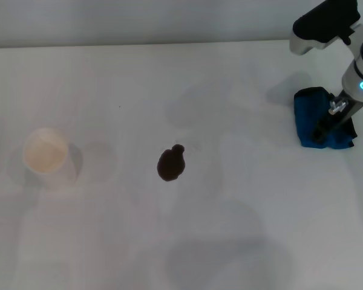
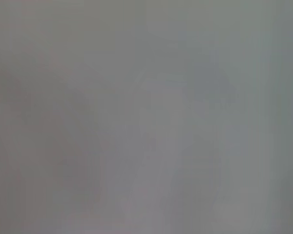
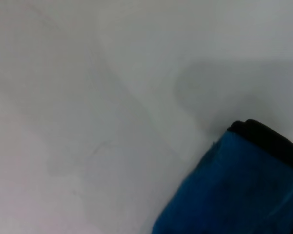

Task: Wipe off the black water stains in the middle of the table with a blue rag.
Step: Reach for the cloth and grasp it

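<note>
The blue rag (image 1: 314, 118) is seen at the right edge of the head view, in its upper half, lying on the white tabletop (image 1: 230, 241), with the right gripper (image 1: 328, 124) set down onto it; dark fingers (image 1: 322, 130) are seen pressed into the cloth, but whether they are closed on a fold or merely resting on it cannot be told. In the right wrist view the rag (image 3: 239, 190) fills the lower right corner, its black edging turned toward the bare tabletop (image 3: 88, 122). The black water stains (image 1: 170, 164) are found as a single dark blot near the centre of the head view, a small knob at its upper end, so that its long axis runs roughly up and down the frame. From the fingers the blot lies to the left and slightly lower in the frame, well apart, with nothing between; the coming move is judged to be a carry of the rag leftward across that gap. The right arm is the nearer one, since the left gripper is not seen in the head view and the left wrist view shows only a featureless grey surface. A white paper cup (image 1: 46, 156) stands at the left of the frame, well apart from the blot; a pale interior is seen, and whether anything is held in it cannot be told.
</note>
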